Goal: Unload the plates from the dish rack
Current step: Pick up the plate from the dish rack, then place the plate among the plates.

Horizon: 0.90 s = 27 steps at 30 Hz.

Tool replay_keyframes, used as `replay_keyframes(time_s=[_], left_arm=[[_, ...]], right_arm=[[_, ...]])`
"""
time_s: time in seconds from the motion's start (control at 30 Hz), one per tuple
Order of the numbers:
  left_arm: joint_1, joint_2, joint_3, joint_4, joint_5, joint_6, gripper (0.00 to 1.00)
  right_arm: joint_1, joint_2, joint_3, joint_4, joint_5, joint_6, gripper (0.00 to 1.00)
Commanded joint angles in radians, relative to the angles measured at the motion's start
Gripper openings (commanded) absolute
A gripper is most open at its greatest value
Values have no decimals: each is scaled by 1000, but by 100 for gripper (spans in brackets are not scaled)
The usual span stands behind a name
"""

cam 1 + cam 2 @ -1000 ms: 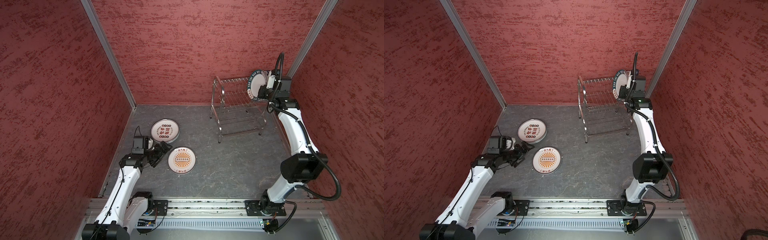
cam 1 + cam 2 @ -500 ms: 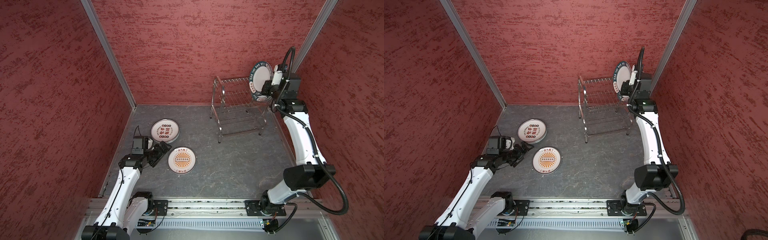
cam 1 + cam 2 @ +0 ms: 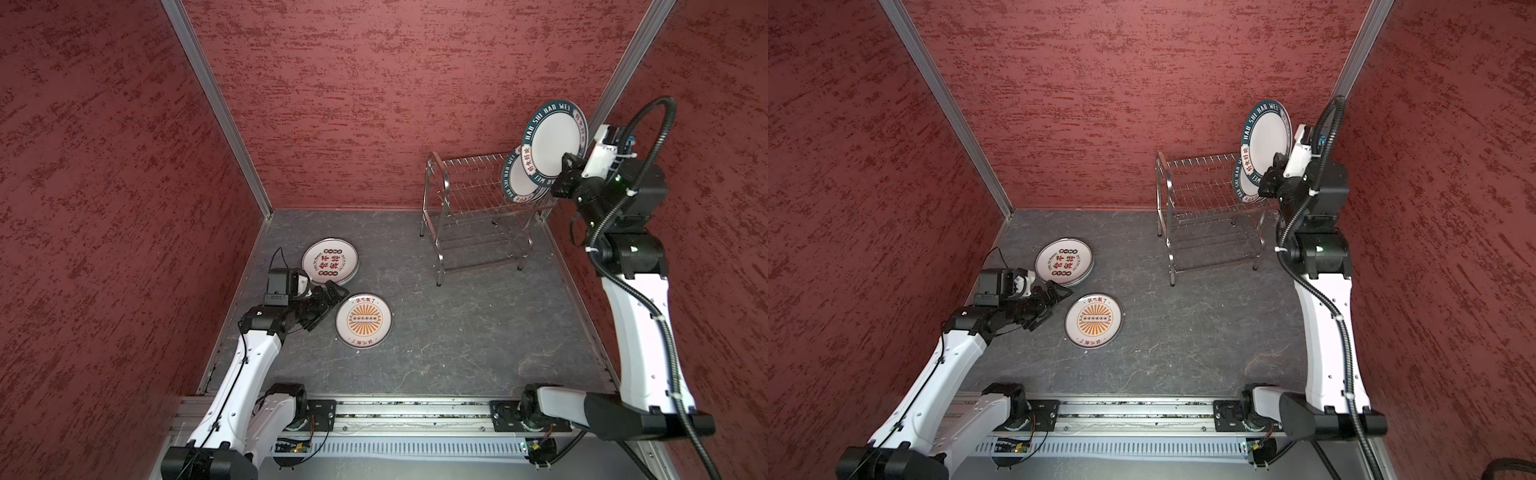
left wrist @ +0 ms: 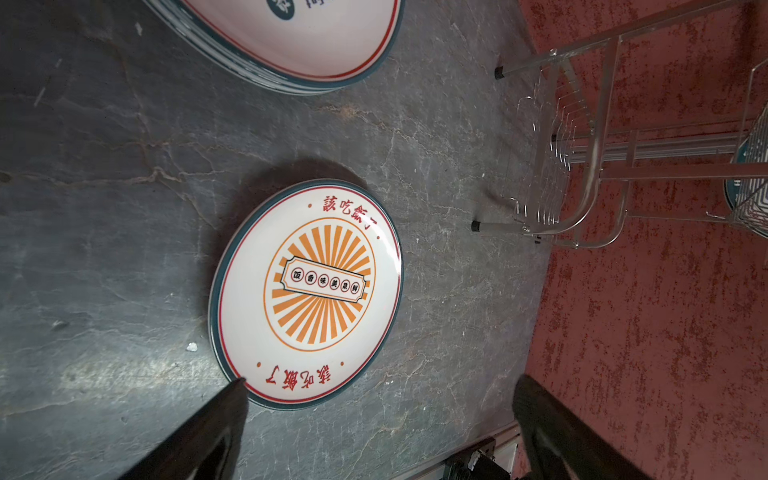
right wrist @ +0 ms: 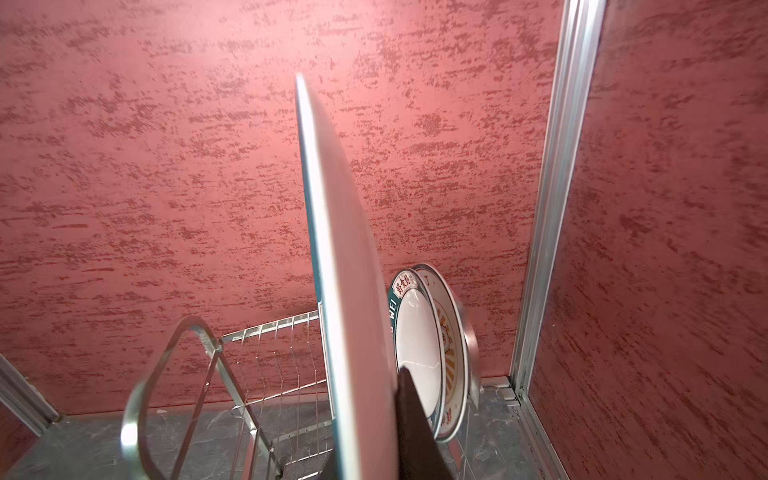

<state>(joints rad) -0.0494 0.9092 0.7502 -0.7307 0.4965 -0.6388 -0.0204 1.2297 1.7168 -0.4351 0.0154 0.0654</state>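
My right gripper [image 3: 566, 167] [image 3: 1272, 173] is shut on the lower edge of a white plate with a dark teal lettered rim [image 3: 555, 141] [image 3: 1265, 137]. It holds the plate upright, above the right end of the steel wire dish rack [image 3: 429, 187] [image 3: 1161, 187]. The right wrist view shows this held plate [image 5: 345, 291] edge-on, with one dark finger [image 5: 411, 415] against it. Two more plates [image 3: 517, 179] [image 5: 419, 345] stand in the rack's right end. My left gripper [image 3: 330, 296] [image 4: 380, 384] is open, low over the table beside the flat sunburst plate [image 3: 363, 320] [image 4: 307, 291].
A stack of plates with red-black characters [image 3: 329, 261] [image 3: 1063, 261] lies flat near the left wall, just beyond my left gripper. Red walls close in the left, back and right sides. The rack stands in the back right corner, and the arms' rail [image 3: 395, 415] runs along the front.
My right gripper has lifted the teal-rimmed plate up and out of the rack's slots, a little toward the right wall. The left arm has not moved.
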Motion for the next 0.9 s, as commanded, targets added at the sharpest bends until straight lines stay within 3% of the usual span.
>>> replay_keyframes(time_s=[0.0,0.43,0.63,0.87], left_arm=[[-26,18,31,45,5,16,99],[-264,88,69,162,-101,-39,100],[-326,116,70,210,-110,-53,99],[-402,160,90,246,-136,-71,99]], right_arm=[[3,-121,-70,24,25,44,1],[2,-425,-262,-407,16,284,0],[4,-530,-413,-556,-154,381,1],[3,-556,-545,-633,-396,372,1]])
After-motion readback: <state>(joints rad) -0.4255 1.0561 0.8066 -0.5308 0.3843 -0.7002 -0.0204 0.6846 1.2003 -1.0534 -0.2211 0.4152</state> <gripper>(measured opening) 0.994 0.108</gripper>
